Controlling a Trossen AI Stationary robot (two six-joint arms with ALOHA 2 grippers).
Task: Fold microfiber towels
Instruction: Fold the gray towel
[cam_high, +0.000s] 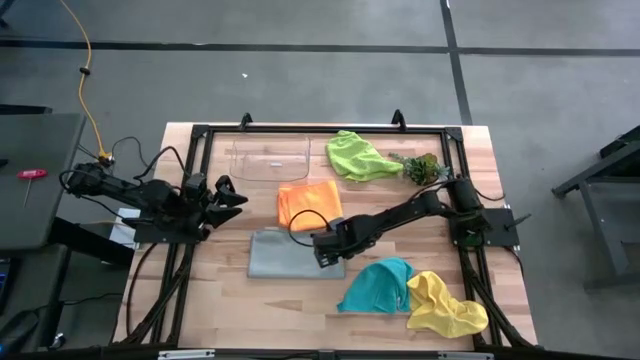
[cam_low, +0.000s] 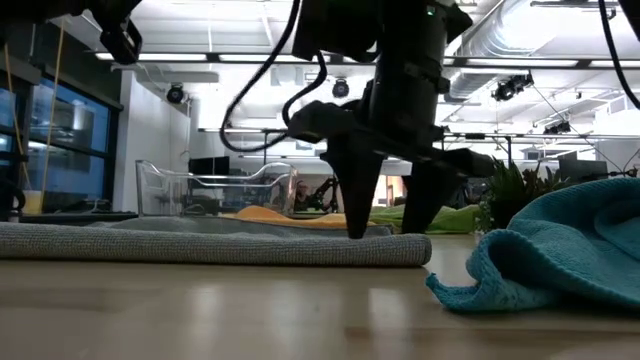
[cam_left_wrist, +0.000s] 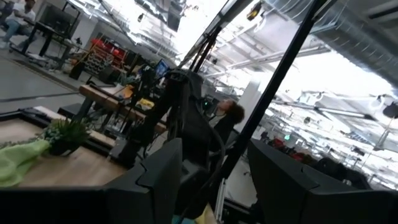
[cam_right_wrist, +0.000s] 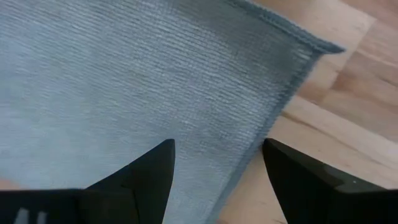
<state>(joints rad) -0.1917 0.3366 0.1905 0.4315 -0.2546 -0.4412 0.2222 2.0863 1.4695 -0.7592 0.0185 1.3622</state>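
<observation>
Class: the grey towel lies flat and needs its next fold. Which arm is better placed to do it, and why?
Right. The right gripper hangs open directly over the grey towel at its edge, fingers straddling it, while the left gripper waits off the towel near the table's left side.

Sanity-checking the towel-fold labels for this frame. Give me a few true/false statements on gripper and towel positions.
1. The right gripper is open over the grey towel. True.
2. The left gripper holds the orange towel. False: it is parked at the table's left edge, open, holding nothing.
3. The teal towel lies touching the yellow towel. True.
4. The lime green towel sits inside the clear tray. False: it lies beside the tray, next to the plant sprig.
</observation>
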